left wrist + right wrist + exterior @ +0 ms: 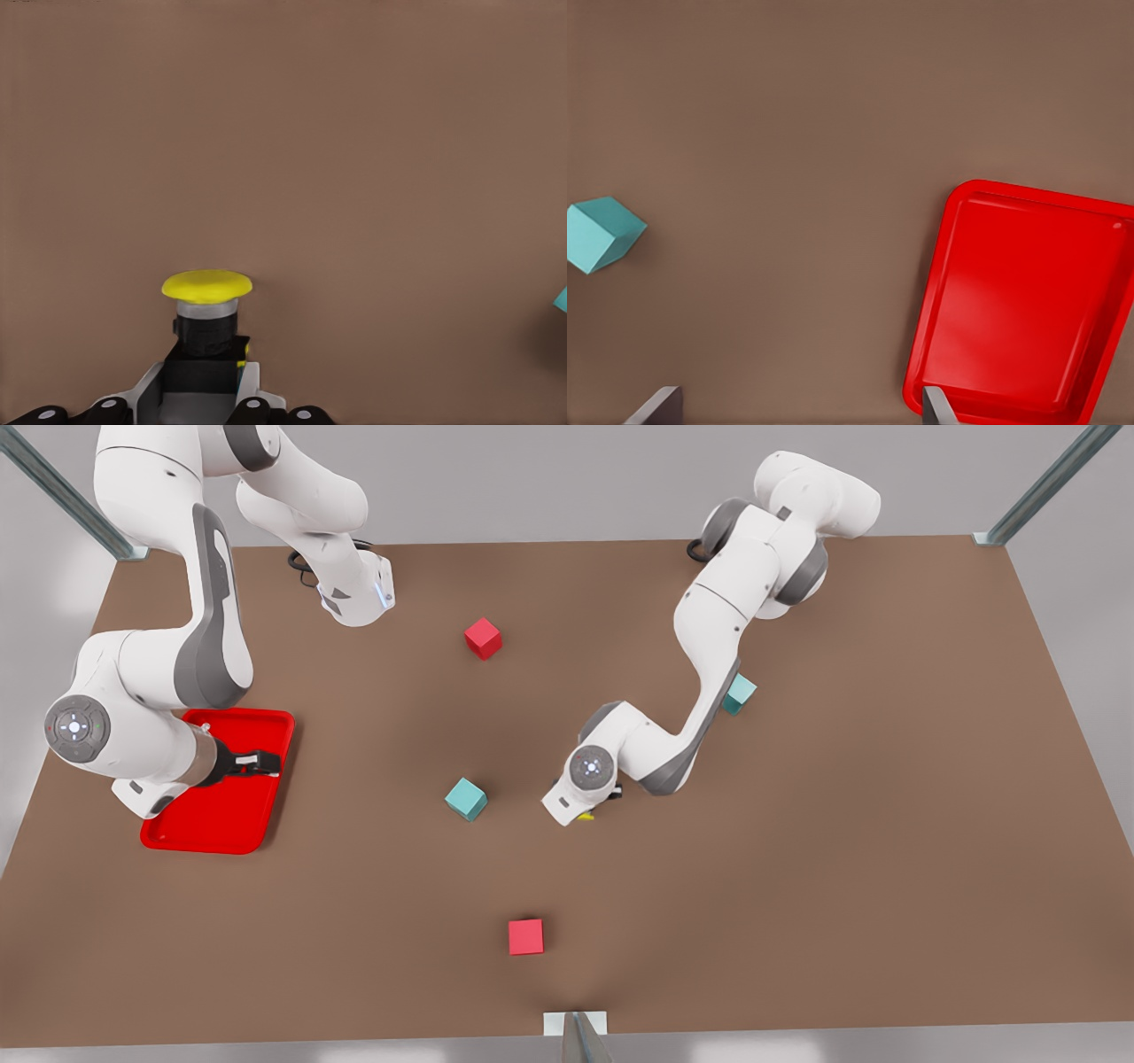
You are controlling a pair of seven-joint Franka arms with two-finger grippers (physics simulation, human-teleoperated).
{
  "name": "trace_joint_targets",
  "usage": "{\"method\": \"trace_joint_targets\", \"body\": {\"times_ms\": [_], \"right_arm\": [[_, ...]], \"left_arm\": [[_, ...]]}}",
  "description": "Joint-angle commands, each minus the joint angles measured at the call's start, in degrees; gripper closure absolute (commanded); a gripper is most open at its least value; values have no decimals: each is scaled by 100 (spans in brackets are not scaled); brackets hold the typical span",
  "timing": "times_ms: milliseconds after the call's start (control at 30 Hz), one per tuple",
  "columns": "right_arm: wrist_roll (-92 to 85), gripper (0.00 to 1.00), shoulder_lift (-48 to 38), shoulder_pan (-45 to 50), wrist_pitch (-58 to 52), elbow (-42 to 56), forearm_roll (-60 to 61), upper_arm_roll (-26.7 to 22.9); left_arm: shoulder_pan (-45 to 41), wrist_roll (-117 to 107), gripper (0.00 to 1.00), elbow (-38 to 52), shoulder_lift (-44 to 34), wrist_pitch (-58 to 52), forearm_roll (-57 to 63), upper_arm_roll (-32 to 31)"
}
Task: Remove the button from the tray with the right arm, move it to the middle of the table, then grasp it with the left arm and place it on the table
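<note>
Quick count first: one tray (221, 824), one button (206, 286), two red cubes, two teal cubes, two arms with a gripper each, all on one brown table (886, 824).

Starting at the tray, far on the front view's left: right arm (151, 673) bent over it, right gripper (266, 763) hovering above the table just beside the tray, fingers (660, 405) spread wide and holding nothing. Tray bare inside, part of it covered by the arm's wrist in the front view.

Moving toward the front view's right from the tray: far red cube (483, 638), near teal cube (466, 798), near red cube (525, 936), all well apart from the tray.

Further from the tray again, around mid-table: left arm (709, 646) folded low, left gripper (199, 385) closed on the button's black base, one finger on each side, yellow cap poking out past the fingertips. Can't tell whether the base touches the table. From the front, just a yellow sliver of the button under the wrist, gripper itself mostly hidden.

Farthest from the tray: second teal cube (740, 692), half tucked behind the left arm.
</note>
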Motion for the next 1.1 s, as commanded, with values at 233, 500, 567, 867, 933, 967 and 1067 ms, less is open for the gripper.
{"method": "trace_joint_targets", "body": {"times_ms": [233,500,567,867,933,967,1067], "right_arm": [[463,0,83,82,11,3,-22,0],[498,0,92,91,99,73,-75,9],[463,0,-163,-50,108,-24,-75,0],[480,0,-251,-85,275,-358,-67,0],[472,0,-207,-67,275,-366,-67,0],[472,0,-198,-94,292,-366,-67,0],[472,0,-137,-94,310,-375,-67,0]], "left_arm": [[501,-641,67,6,-335,-115,-55,46],[879,-2996,68,156,-528,921,-46,116],[817,-4034,68,86,-511,1687,68,134],[492,-6337,68,-407,-300,2662,2687,300],[439,-6829,68,-477,-308,2812,3460,397],[413,-7127,68,-530,-317,2812,3926,397],[404,-7998,68,-934,-352,3040,5201,397]]}}
